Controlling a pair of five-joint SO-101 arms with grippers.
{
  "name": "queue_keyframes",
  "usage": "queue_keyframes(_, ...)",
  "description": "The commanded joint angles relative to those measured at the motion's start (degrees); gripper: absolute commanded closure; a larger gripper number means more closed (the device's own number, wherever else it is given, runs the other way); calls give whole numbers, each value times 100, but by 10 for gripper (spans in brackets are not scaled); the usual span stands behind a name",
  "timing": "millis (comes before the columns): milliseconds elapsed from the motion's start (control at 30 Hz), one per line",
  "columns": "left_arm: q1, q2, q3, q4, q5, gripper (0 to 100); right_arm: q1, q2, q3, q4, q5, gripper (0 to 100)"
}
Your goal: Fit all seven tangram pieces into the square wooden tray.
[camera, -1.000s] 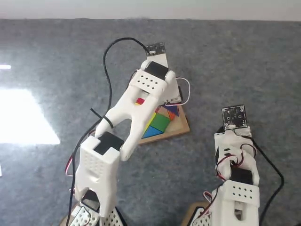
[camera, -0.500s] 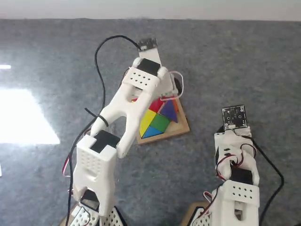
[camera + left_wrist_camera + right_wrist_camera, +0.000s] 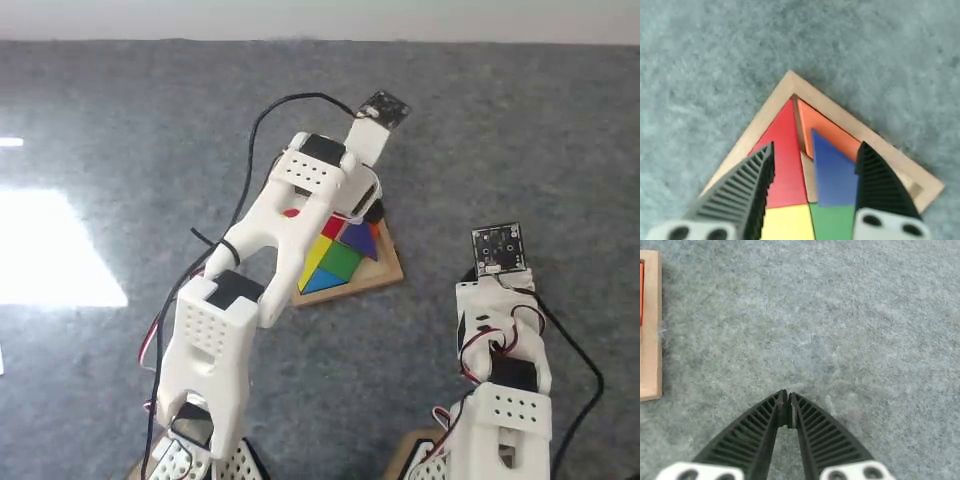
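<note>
Fuzzy grey felt (image 3: 500,120), square wooden tray (image 3: 390,266), flat triangles (image 3: 787,165), left claw (image 3: 816,146) spread, right claw (image 3: 788,392) closed.

Closed right pincer (image 3: 787,402) over grey mat (image 3: 865,315), tray (image 3: 650,340) corner beside.

Head count on the table: two arms, one tray, six pieces showing.
Two arms here, the left arm (image 3: 290,220) and the right arm (image 3: 500,340), with one gripper apiece: left gripper (image 3: 816,146), right gripper (image 3: 786,394). One wooden tray (image 3: 375,280), and in it I count six coloured pieces, one each: red (image 3: 785,165), orange (image 3: 827,131), dark blue (image 3: 832,172), yellow (image 3: 785,222), green (image 3: 832,222), light blue (image 3: 322,282). The left arm covers part of the tray, so a seventh can't be counted.
</note>
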Motion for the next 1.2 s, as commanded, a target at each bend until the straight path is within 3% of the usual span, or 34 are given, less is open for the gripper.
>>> queue_keyframes(0,0,-44,-593,-114,-18,762,40,-110,-53,-127,62,992)
queue_keyframes(233,-167,70,-681,-387,141,765,40,-110,-53,-127,62,992)
queue_keyframes(467,-369,580,-787,-299,-193,789,40,-110,-53,-127,62,992)
queue_keyframes(1167,-633,510,-892,756,-457,802,40,-84,-53,-171,62,992)
